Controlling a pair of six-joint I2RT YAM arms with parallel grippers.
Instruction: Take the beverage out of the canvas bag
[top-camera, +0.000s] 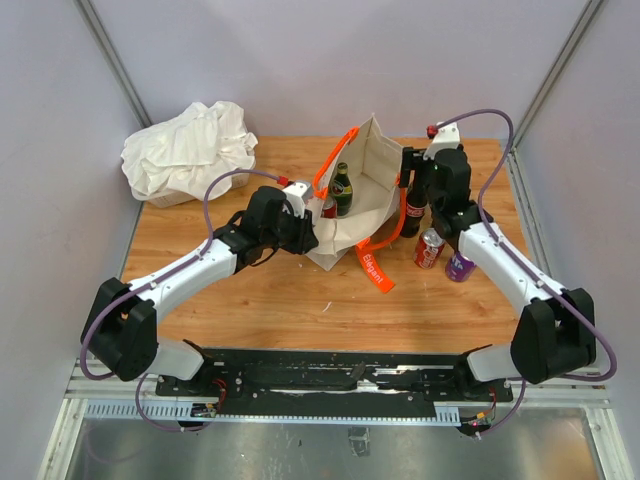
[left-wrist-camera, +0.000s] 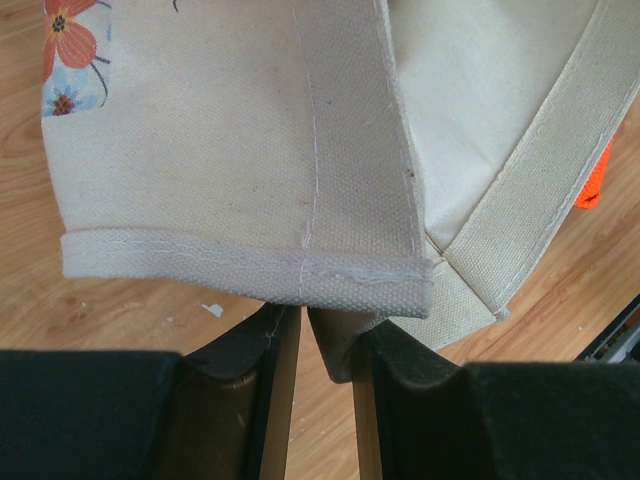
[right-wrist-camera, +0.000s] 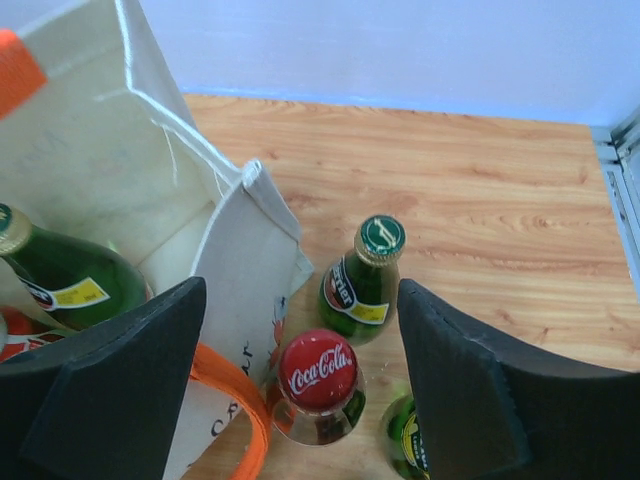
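Your left end effector (left-wrist-camera: 325, 320) pinches the canvas bag (top-camera: 375, 160) rim, narrow, mid-bench (top-camera: 280, 300). Right end effector (right-wrist-camera: 300, 300) gapes wide over one cola bottle (right-wrist-camera: 318, 372), bag wall just left. One green bottle (top-camera: 342, 190) inside. Outside: two Perrier bottles (right-wrist-camera: 362, 280), red can (top-camera: 430, 248), purple can (top-camera: 460, 265).

Bright even light, faint shadows, canvas bag (left-wrist-camera: 250, 150) weave sharply in focus

We have two arms of white shells and black joint housings, the left arm (top-camera: 190, 270) and the right arm (top-camera: 500, 260). Above the black slotted base rail (top-camera: 340, 378), each carries a looping purple-grey cable (top-camera: 485, 111). The left gripper (left-wrist-camera: 325, 325) and the right gripper (right-wrist-camera: 300, 300) have matte black wedge fingers.
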